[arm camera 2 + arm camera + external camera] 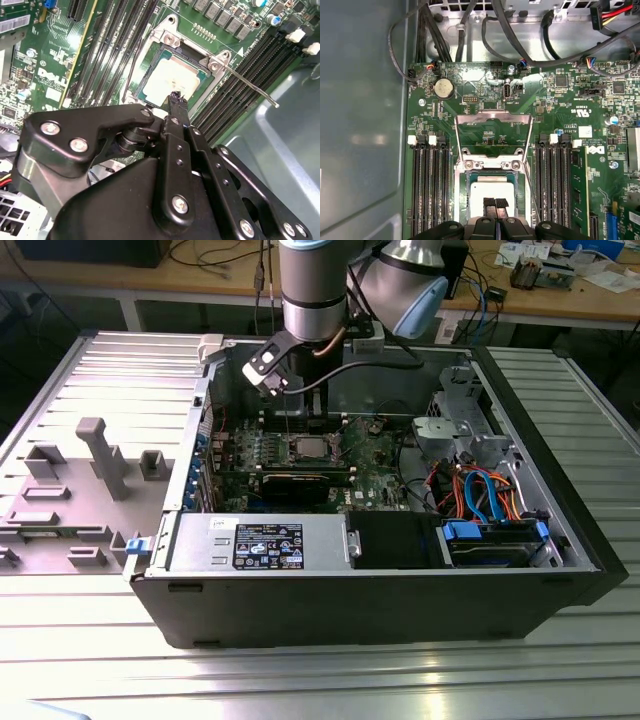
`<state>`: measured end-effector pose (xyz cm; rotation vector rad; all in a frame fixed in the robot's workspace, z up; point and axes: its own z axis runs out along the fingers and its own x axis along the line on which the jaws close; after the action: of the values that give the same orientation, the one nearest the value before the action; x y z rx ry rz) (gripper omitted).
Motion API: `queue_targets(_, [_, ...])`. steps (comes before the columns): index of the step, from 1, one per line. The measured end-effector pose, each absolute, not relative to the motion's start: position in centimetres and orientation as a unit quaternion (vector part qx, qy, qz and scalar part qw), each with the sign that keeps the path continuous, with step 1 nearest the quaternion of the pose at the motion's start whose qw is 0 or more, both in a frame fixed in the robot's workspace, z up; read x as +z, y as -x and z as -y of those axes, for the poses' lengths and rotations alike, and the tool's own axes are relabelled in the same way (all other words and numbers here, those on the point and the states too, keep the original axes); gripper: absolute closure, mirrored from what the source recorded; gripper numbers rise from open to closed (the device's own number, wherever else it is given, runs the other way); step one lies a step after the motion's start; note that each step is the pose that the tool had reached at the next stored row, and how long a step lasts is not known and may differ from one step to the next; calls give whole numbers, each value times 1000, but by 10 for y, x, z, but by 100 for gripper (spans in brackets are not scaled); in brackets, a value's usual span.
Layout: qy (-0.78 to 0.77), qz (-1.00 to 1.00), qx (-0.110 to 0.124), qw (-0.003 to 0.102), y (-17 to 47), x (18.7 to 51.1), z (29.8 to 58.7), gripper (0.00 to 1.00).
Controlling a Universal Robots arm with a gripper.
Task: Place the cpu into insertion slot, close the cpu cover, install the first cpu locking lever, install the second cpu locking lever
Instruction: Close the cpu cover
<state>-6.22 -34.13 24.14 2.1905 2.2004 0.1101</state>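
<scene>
The cpu, a dull silver square, lies in the insertion slot on the green board; it also shows in the second wrist view and the exterior view. The cpu cover, a silver frame with a large cutout, stands swung open beyond the slot's hinge. My gripper hovers just above the cpu's near edge with its black fingertips pressed together and nothing between them. One thin locking lever juts out sideways from the slot; another lever runs along its opposite side.
Long black memory slots flank the socket on both sides. Black cables hang over the board's far edge. In the exterior view the open case holds a power supply and a drive bay with coloured wires.
</scene>
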Motion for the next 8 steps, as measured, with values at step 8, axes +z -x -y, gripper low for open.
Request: queue_targets(8, [-705,-708,32,18,62,247,341,89])
